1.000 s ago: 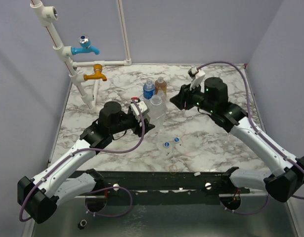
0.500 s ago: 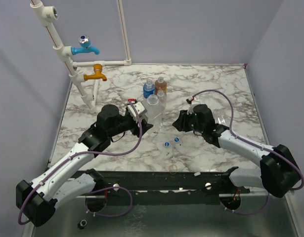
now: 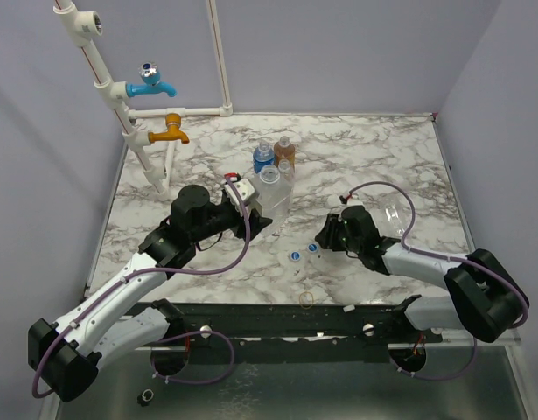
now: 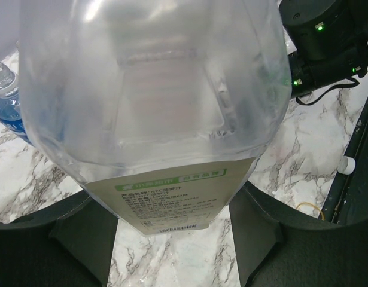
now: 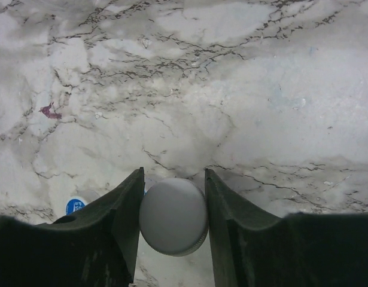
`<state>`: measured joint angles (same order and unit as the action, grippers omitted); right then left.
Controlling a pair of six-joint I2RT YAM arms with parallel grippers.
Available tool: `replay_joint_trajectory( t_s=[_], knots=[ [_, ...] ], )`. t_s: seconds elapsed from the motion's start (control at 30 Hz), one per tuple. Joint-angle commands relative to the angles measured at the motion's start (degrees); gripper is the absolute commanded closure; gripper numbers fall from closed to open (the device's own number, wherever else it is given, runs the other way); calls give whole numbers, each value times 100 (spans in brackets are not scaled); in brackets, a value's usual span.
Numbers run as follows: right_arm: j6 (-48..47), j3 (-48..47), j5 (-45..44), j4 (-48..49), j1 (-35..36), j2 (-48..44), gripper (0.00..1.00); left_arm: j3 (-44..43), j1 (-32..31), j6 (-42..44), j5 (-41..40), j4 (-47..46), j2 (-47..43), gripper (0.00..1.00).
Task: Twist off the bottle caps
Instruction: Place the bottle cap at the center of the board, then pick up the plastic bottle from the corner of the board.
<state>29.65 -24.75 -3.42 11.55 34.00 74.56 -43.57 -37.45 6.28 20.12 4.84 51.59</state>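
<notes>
Near the front edge of the marble table, a thin yellowish ring is lying flat, apart from everything else. Just beyond it, two blue-and-white caps are sitting side by side on the table, loose from any bottle.

Right beside them, the right claw is reaching down low over the marble. Its jaws are standing only narrowly apart and are pinching a plain white cap between their inner faces. Whether that cap is touching the table, I cannot tell. In the right wrist view, one blue-and-white cap is peeking out just left of the claw's left finger. Beside the right forearm, a small clear bottle is lying on its side.

Further in, left of centre, the left claw is clamping the large squarish bottle by its lower body. Its jaws are spread partway and pressing on both sides of the label. The bottle is standing upright.

Behind it, the blue-labelled bottle and the amber bottle are standing close together. At the far left, a blue tap and an orange tap are sticking out from white piping.
</notes>
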Motion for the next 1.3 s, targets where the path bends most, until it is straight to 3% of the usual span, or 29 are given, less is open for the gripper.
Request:
replay_joint_trajectory(
  t_s=[0.0, 0.2, 0.37, 0.53, 0.73, 0.9, 1.27],
  knots=[
    [282, -97, -262, 102, -25, 137, 53, -64, 36, -140, 122, -282, 2, 100],
    [274, -225, -377, -202, -25, 24, 30, -98, 36, -183, 132, -351, -13, 100],
    [100, -738, -441, -765, -26, -514, 28, -136, 36, -231, 180, -352, -25, 100],
    [-668, -1928, -126, -1389, -27, -1325, 18, -119, 38, -310, 220, -361, -25, 100],
    [-1545, -3700, 1696, -1682, -25, -1507, 5, -86, 36, -301, 381, -351, -35, 100],
    [-1625, -4865, 3265, -1837, -26, -919, 3, -98, 36, -186, 673, -269, -26, 100],
    [-1641, -5452, 4979, -1801, 0, -48, 6, -214, 36, -158, 976, -46, 58, 100]
  ],
)
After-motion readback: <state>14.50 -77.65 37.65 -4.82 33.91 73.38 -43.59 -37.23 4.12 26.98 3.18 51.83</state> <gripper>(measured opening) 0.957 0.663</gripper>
